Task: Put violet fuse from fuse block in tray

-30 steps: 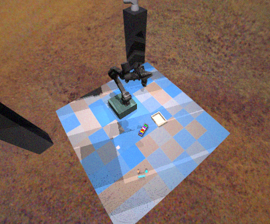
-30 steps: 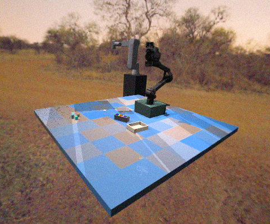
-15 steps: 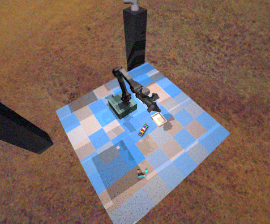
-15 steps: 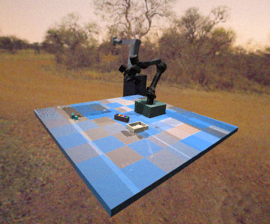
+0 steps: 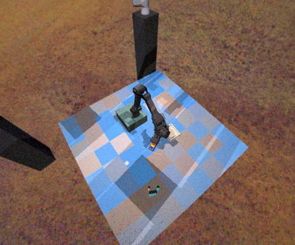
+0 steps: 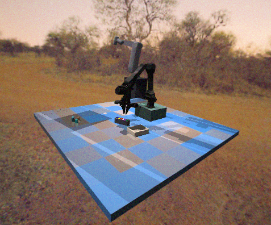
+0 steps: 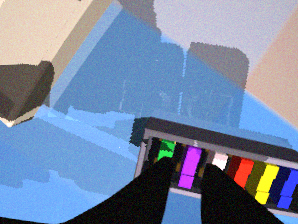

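The violet fuse (image 7: 185, 181) stands in the dark fuse block (image 6: 121, 122) (image 7: 215, 137), between the green fuse (image 7: 167, 148) and the white fuse (image 7: 220, 160). My gripper (image 6: 125, 113) (image 7: 187, 169) is slightly open and empty. It points down above the block; in the wrist view its fingertips show on either side of the violet fuse and hide parts of the green and white ones. In the top view the arm hides the fingertips. The cream tray (image 5: 177, 136) (image 6: 142, 133) (image 7: 75, 32) is beside the block and looks empty.
Red (image 7: 243, 172), yellow (image 7: 266, 182) and blue (image 7: 287, 187) fuses stand farther along the block. The green arm base (image 5: 137, 123) (image 6: 153, 115) is behind it. Small teal pieces (image 5: 153, 194) (image 6: 76, 120) lie off to one side. A grey arm (image 6: 134, 55) stands beyond the table.
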